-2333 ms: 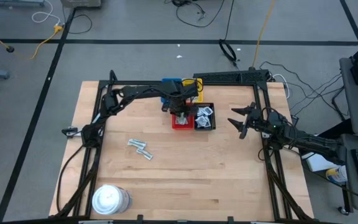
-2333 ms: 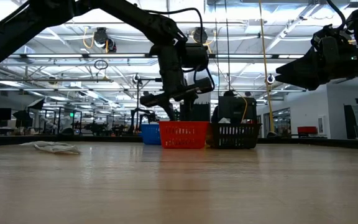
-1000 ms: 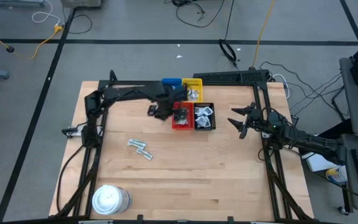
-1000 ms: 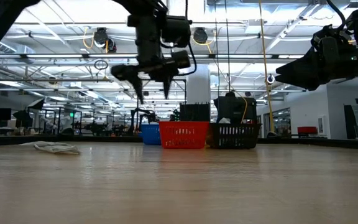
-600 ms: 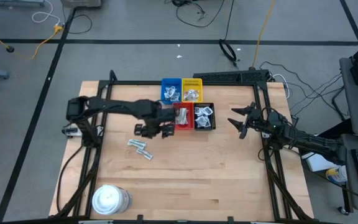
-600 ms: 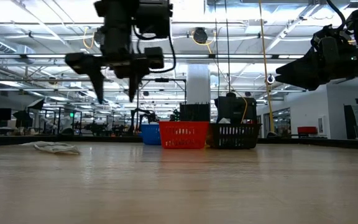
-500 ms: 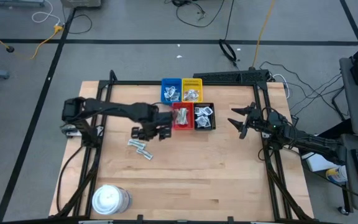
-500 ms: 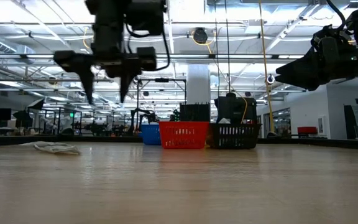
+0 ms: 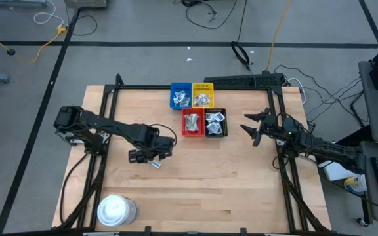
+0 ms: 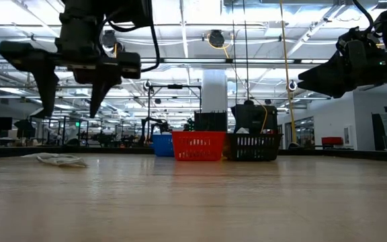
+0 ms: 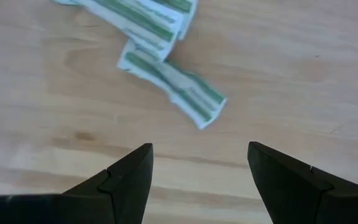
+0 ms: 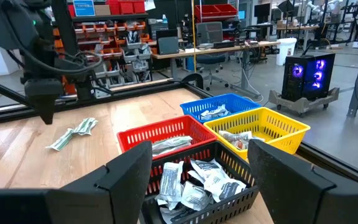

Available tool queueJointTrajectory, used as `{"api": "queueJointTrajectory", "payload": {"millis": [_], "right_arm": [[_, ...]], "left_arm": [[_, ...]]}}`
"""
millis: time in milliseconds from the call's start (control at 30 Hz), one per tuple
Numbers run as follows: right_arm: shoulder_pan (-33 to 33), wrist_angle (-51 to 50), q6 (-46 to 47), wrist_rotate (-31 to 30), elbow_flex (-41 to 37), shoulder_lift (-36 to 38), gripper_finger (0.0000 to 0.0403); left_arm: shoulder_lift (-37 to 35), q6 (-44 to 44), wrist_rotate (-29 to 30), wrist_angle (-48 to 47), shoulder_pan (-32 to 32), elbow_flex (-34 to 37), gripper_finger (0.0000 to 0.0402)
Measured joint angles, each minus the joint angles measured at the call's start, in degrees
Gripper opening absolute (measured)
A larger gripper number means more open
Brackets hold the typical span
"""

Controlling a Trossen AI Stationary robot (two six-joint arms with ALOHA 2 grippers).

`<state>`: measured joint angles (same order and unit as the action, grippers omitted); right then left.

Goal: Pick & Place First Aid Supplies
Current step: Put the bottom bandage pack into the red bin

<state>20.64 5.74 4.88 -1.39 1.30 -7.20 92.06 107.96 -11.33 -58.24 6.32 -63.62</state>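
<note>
Narrow pale strips with green marks lie flat on the wood, a few together; they also show in the low view and the right wrist view. My left gripper hovers open above them, fingers pointing down, touching nothing; in the high view it hides most of the strips. More packets lie in the blue, yellow, red and black trays. My right gripper waits open and empty, in the air to the right of the trays.
A big round white tub stands near the table's near left corner. The four trays stand together at the far middle of the table. Dark frame rails run along the table's left and right sides.
My left gripper has gone from over the red tray toward the table's left and near edges and now stands over the strips on the table. It has stayed open and empty over the last second. The strips have not moved.
</note>
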Motion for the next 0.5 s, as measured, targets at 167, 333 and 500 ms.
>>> {"api": "queueJointTrajectory", "payload": {"millis": [167, 333, 500], "right_arm": [[0.0, 0.0, 0.0, 0.0, 0.0, 0.0, 0.0263], [0.0, 0.0, 0.0, 0.0, 0.0, 0.0, 0.0263], [0.0, 0.0, 0.0, 0.0, 0.0, 0.0, 0.0263]], "left_arm": [[0.1, 2.4, 1.1, 3.8, 0.2, 3.5, 0.0269], [0.8, 3.2, 1.9, 5.8, 0.2, 5.8, 0.0269], [4.3, 3.7, 2.7, 6.7, 0.2, 6.0, 0.0269]]}}
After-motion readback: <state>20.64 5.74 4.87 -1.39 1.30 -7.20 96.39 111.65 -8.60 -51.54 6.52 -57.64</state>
